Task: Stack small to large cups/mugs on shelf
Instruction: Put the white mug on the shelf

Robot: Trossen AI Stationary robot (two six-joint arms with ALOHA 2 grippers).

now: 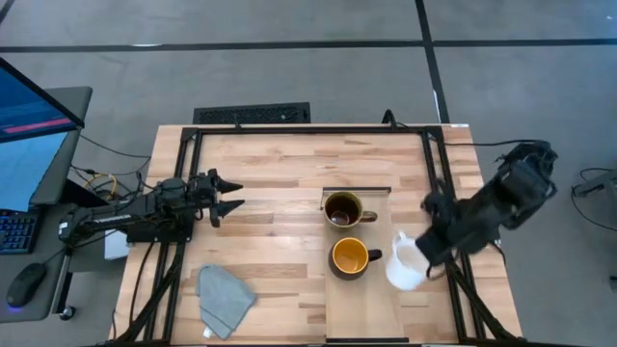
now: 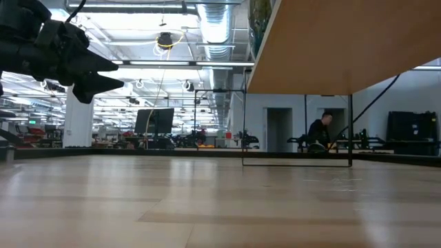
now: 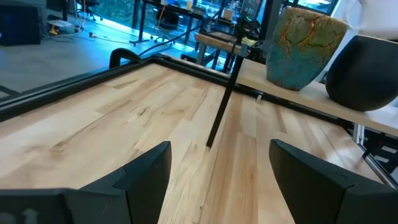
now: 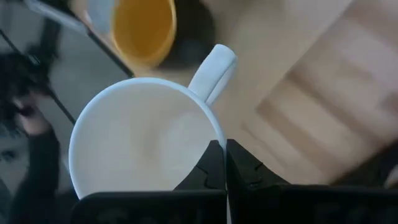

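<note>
**White mug pinched by rim — slip/tilt risk**

Right hand (image 4: 225, 163) is nearest the lens: fingers closed narrow on the rim of the white mug (image 4: 146, 146), one inside, one outside the wall. In the high view the mug (image 1: 406, 266) sits by the shelf's (image 1: 378, 299) right edge, just beside the yellow-inside mug (image 1: 351, 257); brown mug (image 1: 341, 210) stands behind it on the shelf.

Risks, my read:
- Thin rim pinch on glazed wall → mug could swing or slip during transfer.
- Handle may clip the yellow mug's rim or handle when nesting.

Orientation: mouth looks up toward the wrist cam, so long axis approx vertical, maybe slightly tipped; handle (image 4: 212, 70) points toward the back.

Left hand (image 1: 225, 196) waits spread wide over the desk (image 1: 270, 164), well apart.
</note>
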